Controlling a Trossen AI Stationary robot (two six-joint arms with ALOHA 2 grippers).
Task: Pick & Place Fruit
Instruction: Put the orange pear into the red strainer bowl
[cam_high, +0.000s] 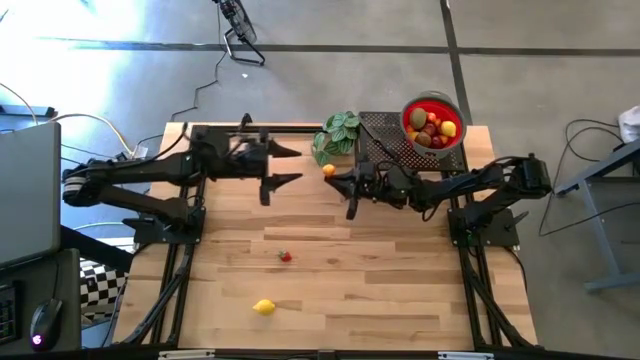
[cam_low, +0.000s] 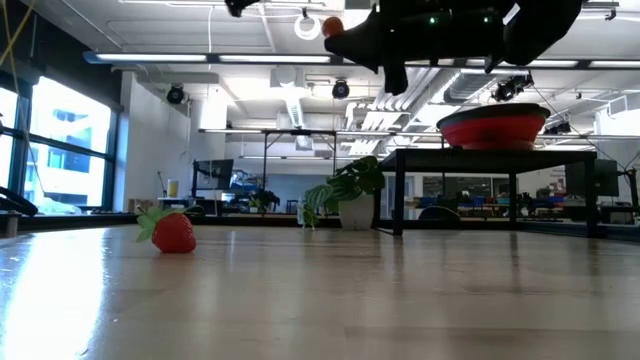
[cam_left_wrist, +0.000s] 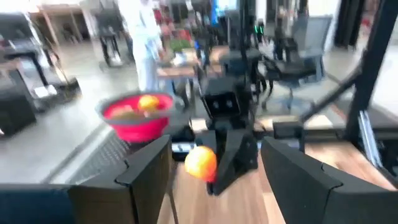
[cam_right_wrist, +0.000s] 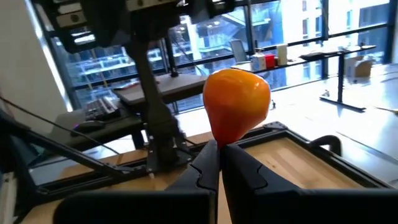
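Observation:
An orange toy fruit hangs in the air at the tips of my right gripper, which is shut on it left of the raised stand. It also shows in the low view, high above the table. My left gripper is open and hovers just left of that fruit, fingers pointing at it and touching nothing. A red strawberry and a yellow lemon lie on the wood nearer the front edge. The red bowl holds several fruits. My right gripper pinches the orange fruit by its narrow end between the free ends of its two fingers. The fingers lie about level and point toward the table's left. The fruit is lifted clear of the table and its round body stands out beyond the fingertips.
The red bowl sits on a dark raised stand at the far right. A green leafy plant stands just left of the stand, close behind the two grippers. Bare wood spreads across the middle and near side of the table.

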